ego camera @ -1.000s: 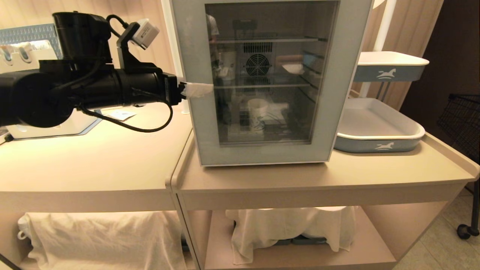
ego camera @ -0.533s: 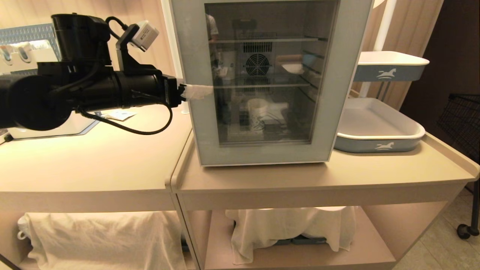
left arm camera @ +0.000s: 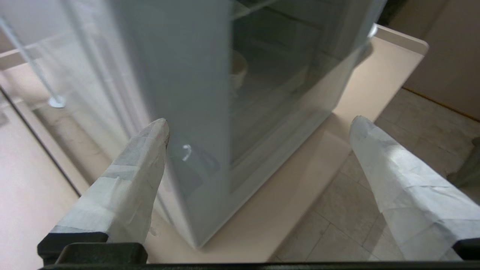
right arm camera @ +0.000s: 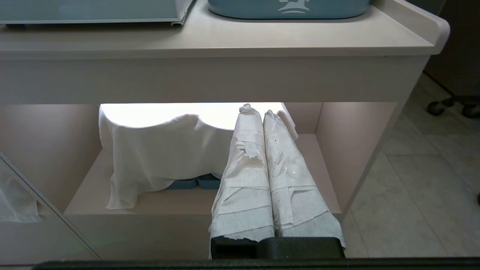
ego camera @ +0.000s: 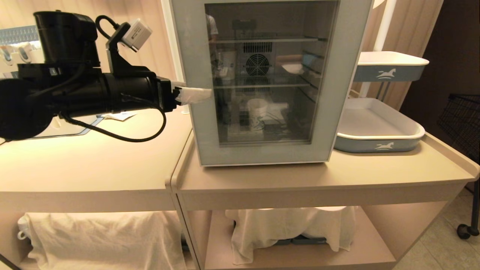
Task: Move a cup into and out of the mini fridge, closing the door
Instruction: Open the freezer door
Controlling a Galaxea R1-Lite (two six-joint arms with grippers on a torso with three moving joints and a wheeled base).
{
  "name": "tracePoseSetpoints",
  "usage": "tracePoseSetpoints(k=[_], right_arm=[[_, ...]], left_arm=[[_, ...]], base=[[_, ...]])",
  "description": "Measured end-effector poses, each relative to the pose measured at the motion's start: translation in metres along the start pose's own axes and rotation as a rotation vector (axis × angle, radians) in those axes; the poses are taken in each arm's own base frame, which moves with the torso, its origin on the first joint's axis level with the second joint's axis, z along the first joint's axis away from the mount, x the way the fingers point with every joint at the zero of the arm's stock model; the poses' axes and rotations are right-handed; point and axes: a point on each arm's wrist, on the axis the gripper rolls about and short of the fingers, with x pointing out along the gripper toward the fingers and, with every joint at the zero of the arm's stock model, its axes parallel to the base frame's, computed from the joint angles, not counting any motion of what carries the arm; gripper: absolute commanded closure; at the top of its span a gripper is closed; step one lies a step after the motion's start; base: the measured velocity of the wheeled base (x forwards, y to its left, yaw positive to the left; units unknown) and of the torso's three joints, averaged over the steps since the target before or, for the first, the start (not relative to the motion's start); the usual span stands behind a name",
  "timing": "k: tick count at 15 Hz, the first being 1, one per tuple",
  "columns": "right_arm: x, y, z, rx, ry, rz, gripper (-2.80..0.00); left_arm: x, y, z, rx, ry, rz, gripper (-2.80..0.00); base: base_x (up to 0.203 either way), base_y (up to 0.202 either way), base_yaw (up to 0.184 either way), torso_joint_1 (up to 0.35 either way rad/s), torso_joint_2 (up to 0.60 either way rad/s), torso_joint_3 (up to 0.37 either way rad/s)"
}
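- The table (ego camera: 262, 176) is pale beige, in two sections side by side, with a lower shelf where white cloths (ego camera: 292, 228) are draped over things
- The mini fridge (ego camera: 348, 75) stands on the right section of the table, a white box with wire shelves and a round fan at the back
- The door (ego camera: 195, 123) is shut flat against the fridge front: a dark glass pane in a wide pale grey frame
- Two white trays with blue sides and a horse mark, the lower tray (ego camera: 378, 144) on the table just right of the fridge, the upper one raised on a stand behind it
- The left arm reaches in level from the left; its left pincer (ego camera: 193, 95) is at the door's left edge, about halfway up
- In the left wrist view the left pincer (left arm camera: 258, 146) is spread wide, its paper-wrapped fingers (left arm camera: 138, 176) standing either side of the door's edge, pinching nothing
- The right pincer (right arm camera: 262, 114) hangs low before the table's lower shelf, its wrapped fingers pressed together, empty
- The cup (ego camera: 258, 112) stands upright inside the fridge on the bottom level, behind the glass, white
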Motion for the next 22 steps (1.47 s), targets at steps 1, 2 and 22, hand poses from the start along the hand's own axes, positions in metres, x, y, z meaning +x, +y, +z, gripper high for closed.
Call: tracePoseSetpoints(k=[1,2,22], right_arm=[[0.000,0.000,0.000,0.000,0.000,-0.001,0.00],[0.000,0.000,0.000,0.000,0.000,0.000,0.00],[0.000,0.000,0.000,0.000,0.000,0.000,0.00]], left_arm=[[-0.003,-0.002,0.000,0.000,0.000,-0.002,-2.80],[-0.006,-0.003,0.000,-0.001,0.000,0.001,-2.80],[-0.016,0.017,-0.010,0.088,0.028,0.085,-2.80]], base=[[0.000,0.000,0.000,0.000,0.00,0.000],[0.000,0.000,0.000,0.000,0.00,0.000],[0.000,0.000,0.000,0.000,0.00,0.000]])
